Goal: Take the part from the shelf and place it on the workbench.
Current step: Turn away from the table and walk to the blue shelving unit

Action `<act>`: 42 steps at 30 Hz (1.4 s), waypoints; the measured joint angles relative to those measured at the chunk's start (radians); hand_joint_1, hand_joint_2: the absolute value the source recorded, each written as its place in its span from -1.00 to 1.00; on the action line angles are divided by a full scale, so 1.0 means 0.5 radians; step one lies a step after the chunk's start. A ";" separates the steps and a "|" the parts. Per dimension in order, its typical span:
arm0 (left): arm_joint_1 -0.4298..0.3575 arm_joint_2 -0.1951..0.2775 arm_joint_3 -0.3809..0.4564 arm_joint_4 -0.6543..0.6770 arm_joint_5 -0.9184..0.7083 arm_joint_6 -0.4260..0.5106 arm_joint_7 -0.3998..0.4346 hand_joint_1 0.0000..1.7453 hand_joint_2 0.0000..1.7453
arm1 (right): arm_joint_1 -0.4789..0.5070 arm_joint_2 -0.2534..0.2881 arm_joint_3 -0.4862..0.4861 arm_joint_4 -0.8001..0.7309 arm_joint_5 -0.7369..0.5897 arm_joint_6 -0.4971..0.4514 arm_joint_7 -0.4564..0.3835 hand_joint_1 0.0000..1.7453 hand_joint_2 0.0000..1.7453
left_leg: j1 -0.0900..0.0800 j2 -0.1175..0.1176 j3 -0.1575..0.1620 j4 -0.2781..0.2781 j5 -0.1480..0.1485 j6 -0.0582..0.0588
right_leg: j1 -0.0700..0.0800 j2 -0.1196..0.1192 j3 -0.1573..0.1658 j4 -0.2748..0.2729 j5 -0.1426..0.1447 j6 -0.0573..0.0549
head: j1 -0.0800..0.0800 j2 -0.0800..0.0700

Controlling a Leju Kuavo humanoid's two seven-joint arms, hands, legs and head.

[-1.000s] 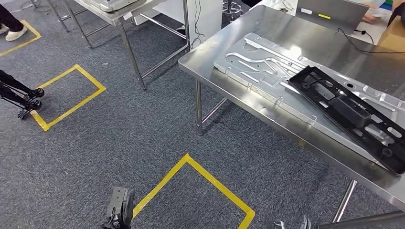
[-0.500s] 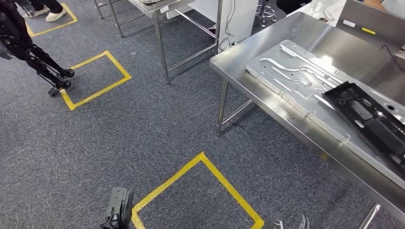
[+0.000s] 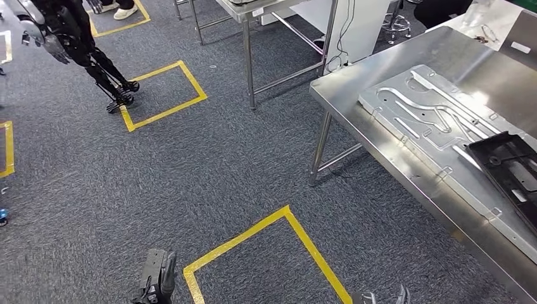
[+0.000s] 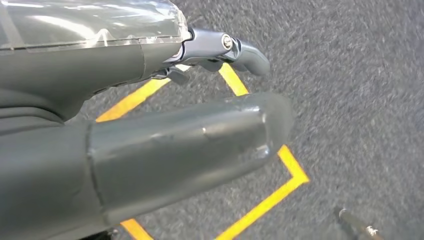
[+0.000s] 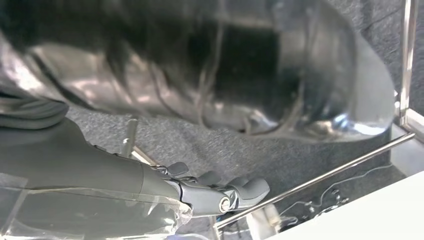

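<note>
Part (image 3: 516, 171) lies at the table's (image 3: 354, 88) right end; placing looks done. Left hand (image 4: 150, 125) and right hand (image 5: 200, 192) hang empty, fingers loosely apart; next, fetch from the shelf.

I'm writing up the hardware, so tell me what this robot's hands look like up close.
The left hand has a thick, smooth grey thumb, a dark grey body, and lighter fingers with a silver pivot screw, under a clear, glossy plastic wrap. The right hand shows the same: a grey cover, lighter jointed fingers with a round silver screw, and crinkled transparent film over the wrist.
</note>
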State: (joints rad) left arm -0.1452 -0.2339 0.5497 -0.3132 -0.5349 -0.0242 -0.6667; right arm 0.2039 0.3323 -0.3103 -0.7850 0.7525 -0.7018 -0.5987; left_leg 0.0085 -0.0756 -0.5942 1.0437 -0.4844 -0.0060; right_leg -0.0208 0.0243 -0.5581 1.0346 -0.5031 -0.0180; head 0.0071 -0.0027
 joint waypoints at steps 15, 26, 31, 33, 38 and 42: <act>-0.014 0.010 0.001 0.000 0.023 0.000 -0.010 -1.00 -1.00 | -0.009 -0.002 -0.001 0.031 -0.043 0.000 -0.137 -1.00 -1.00 | -0.027 0.202 0.062 -0.105 0.050 0.067 | 0.031 -0.228 0.039 0.020 -0.068 0.034 | -0.002 0.000; -0.020 0.010 0.004 0.000 0.023 -0.002 -0.009 -1.00 -1.00 | -0.014 -0.009 -0.002 0.050 -0.047 0.000 -0.140 -1.00 -1.00 | -0.007 -0.042 0.046 -0.052 0.035 0.045 | -0.010 0.070 -0.020 0.047 -0.007 0.060 | -0.002 0.000; -0.012 0.013 0.005 0.000 0.023 -0.001 -0.009 -1.00 -1.00 | -0.023 -0.007 -0.003 0.052 -0.046 0.000 -0.141 -1.00 -1.00 | 0.003 -0.012 -0.012 0.026 -0.009 -0.008 | -0.003 0.004 -0.012 0.021 0.001 0.003 | -0.004 0.000; -0.018 0.013 0.005 0.000 0.023 -0.001 -0.009 -1.00 -1.00 | -0.023 -0.006 -0.003 0.052 -0.045 0.000 -0.141 -1.00 -1.00 | 0.004 0.092 -0.115 0.240 -0.125 -0.023 | 0.002 -0.045 -0.008 0.014 0.001 -0.014 | -0.006 0.000; -0.012 0.013 0.005 0.000 0.024 -0.002 -0.009 -1.00 -1.00 | -0.024 -0.006 -0.004 0.055 -0.044 0.000 -0.157 -1.00 -1.00 | 0.004 0.156 -0.157 0.338 -0.098 -0.017 | 0.021 -0.164 0.001 0.014 -0.013 -0.023 | -0.007 0.000; -0.018 0.016 0.005 0.000 0.029 -0.003 -0.010 -1.00 -1.00 | -0.027 -0.006 -0.014 0.071 -0.039 0.000 -0.192 -1.00 -1.00 | -0.037 0.262 0.041 -0.052 0.028 0.034 | 0.030 -0.233 0.018 0.011 -0.028 0.004 | -0.007 0.000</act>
State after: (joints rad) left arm -0.1544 -0.2257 0.5524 -0.3132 -0.5204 -0.0258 -0.6715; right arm 0.1903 0.3292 -0.3174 -0.7493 0.7330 -0.7018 -0.6946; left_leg -0.0098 0.0554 -0.5738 1.0175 -0.4706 0.0109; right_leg -0.0057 -0.0923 -0.5491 1.0399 -0.5170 -0.0160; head 0.0037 -0.0027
